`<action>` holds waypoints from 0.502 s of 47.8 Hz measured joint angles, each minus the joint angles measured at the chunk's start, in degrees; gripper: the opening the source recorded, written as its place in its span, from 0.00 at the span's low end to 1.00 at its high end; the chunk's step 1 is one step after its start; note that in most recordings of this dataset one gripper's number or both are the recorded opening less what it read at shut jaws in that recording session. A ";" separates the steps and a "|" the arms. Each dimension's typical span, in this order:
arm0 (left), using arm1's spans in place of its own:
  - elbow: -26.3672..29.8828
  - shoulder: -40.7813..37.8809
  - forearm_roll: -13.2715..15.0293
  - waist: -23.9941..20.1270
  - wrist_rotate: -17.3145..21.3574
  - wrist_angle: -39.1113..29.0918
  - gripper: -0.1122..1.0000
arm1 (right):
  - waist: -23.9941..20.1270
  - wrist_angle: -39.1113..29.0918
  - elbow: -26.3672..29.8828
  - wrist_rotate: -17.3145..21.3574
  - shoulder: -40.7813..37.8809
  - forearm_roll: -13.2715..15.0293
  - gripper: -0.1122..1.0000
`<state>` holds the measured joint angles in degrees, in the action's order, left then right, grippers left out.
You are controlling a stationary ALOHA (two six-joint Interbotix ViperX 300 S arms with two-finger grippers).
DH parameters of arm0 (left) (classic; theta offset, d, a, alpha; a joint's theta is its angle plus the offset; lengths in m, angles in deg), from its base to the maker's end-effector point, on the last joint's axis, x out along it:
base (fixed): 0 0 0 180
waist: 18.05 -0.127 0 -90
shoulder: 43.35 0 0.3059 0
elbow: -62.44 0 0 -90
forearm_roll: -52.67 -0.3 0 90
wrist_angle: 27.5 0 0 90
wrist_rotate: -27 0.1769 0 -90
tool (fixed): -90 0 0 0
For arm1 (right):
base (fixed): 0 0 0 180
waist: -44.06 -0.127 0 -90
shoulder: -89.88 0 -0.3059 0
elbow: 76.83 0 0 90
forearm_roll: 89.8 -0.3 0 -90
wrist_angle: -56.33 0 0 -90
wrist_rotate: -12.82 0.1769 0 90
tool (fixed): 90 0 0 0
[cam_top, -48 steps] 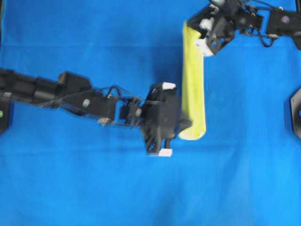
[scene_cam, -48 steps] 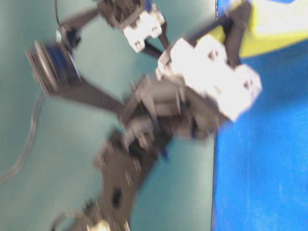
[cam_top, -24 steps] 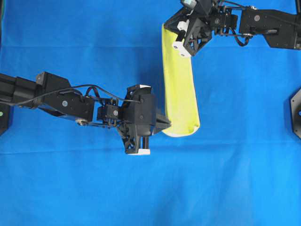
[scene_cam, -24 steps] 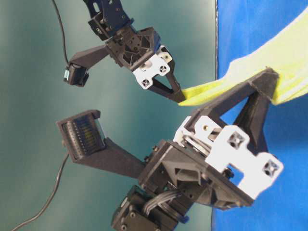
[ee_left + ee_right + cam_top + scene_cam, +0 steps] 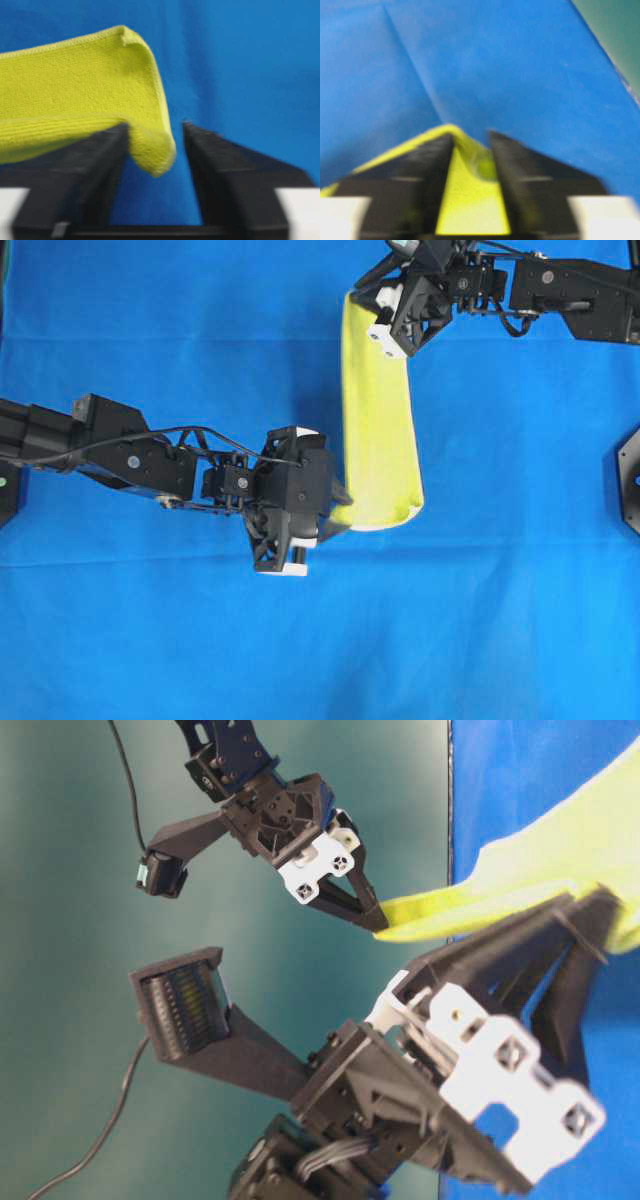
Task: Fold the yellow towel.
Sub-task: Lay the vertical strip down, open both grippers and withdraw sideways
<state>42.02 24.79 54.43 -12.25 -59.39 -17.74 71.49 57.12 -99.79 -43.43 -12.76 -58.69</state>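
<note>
Blue cloth (image 5: 150, 640) covers the whole surface. On it the towel (image 5: 378, 420) lies as a long folded strip, running from the top centre down toward the middle in the overhead view. The left jaws (image 5: 152, 150) stand open, a drooping towel corner hanging between them against the left finger only. The right jaws (image 5: 470, 155) are parted at the strip's far end, with towel lying between the fingers, unpinched.
</note>
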 measured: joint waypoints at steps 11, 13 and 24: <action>-0.35 4.22 -0.09 0.09 4.66 -7.82 0.69 | 0.35 -2.02 0.00 0.00 0.00 0.00 0.65; -0.70 5.36 -0.09 0.09 5.19 -9.32 0.69 | 0.35 -2.37 0.09 0.00 0.18 -0.09 0.66; -5.01 14.33 -0.09 -1.58 5.63 -13.10 0.69 | 0.18 -4.04 -2.02 0.00 6.24 0.00 0.66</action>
<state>37.01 39.12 54.34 -13.83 -53.77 -30.84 71.66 53.07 -101.81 -43.43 -6.52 -58.69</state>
